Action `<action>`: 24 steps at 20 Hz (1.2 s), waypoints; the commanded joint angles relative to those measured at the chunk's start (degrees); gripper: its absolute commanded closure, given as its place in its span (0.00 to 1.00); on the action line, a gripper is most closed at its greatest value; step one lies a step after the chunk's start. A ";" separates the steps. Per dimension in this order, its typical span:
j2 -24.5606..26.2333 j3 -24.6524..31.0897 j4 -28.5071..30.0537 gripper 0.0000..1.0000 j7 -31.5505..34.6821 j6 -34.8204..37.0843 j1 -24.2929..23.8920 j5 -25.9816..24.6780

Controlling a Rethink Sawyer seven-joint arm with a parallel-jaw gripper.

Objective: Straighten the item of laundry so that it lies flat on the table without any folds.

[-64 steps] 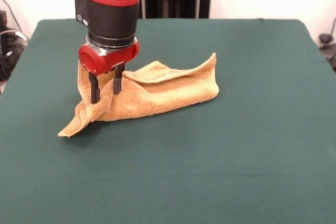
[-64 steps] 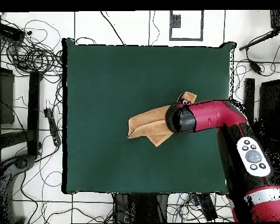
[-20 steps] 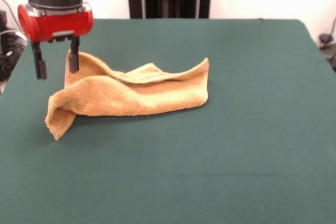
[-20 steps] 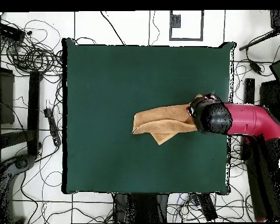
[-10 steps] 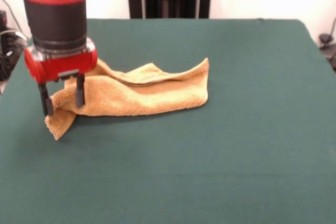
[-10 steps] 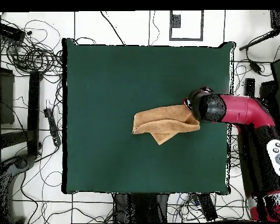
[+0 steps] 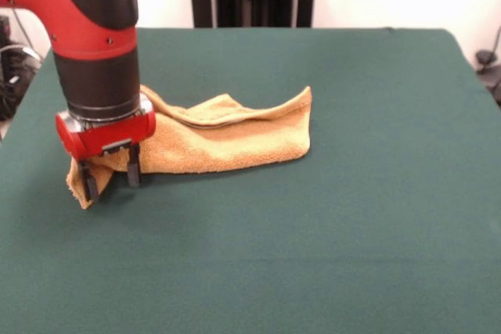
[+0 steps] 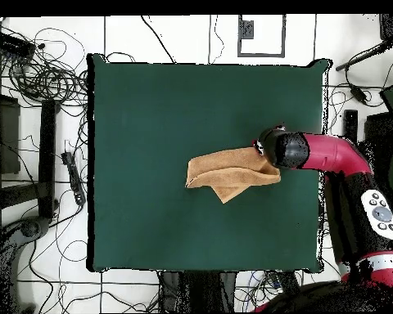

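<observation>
1. The small orange-tan terry hand towel [image 7: 211,137] is sitting on the big dark green felt-covered table [image 7: 352,217], and it's nowhere near flat. It's folded over on itself lengthwise, with an upper layer whose edge ripples along the top.
2. In the front view the towel's right end stands up in a little peak, and its left end droops down to a rumpled corner right at the table surface. From overhead the towel [image 8: 231,172] reads as a long wedge with one pointed flap sticking out toward the bottom of the picture, sitting right of the table's [image 8: 151,106] middle.
3. The red and black robot gripper [image 7: 109,180] is down at that drooping left end. The jaws are parted, two dark prongs with a clear gap between them, tips low near the table. The left prong is in front of the towel's corner, the other just beside the cloth's lower edge. Doesn't look like they've pinched anything; can't say for sure whether a prong touches the fabric.
4. Overhead, the gripper [image 8: 269,147] end of the arm sits over the towel's right end, near the table's right edge.
5. Around the table: a light floor strewn with black cables [image 8: 36,74].
</observation>
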 commanded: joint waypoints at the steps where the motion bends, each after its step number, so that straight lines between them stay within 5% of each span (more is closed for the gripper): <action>1: -0.02 2.47 -0.12 0.00 0.27 3.98 3.03 1.86; 8: -1.95 2.39 1.57 0.00 0.33 3.90 2.92 1.88; 17: -14.64 2.35 9.11 0.00 0.92 9.19 2.19 6.56; 24: -15.06 2.42 10.16 0.00 1.15 7.12 2.02 7.66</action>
